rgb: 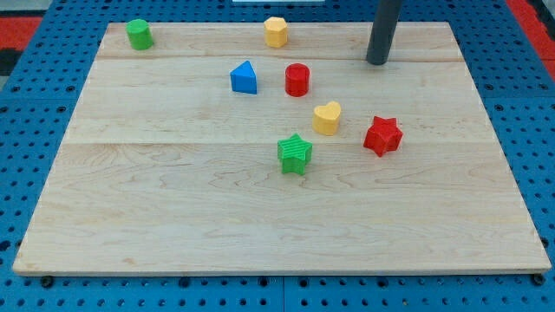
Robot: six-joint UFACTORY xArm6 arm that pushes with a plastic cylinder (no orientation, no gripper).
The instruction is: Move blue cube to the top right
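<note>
Rod stands near counter point(486, 173) top right, my tip point(378, 62) down on wood. Blue cube not visible, probably hidden behind rod, since push runs up-right. No hand fitted, so width not applicable. Blue wedge point(244, 77), red cylinder point(297, 79) well left.

Bright, even light; sharp, shadowless
</note>
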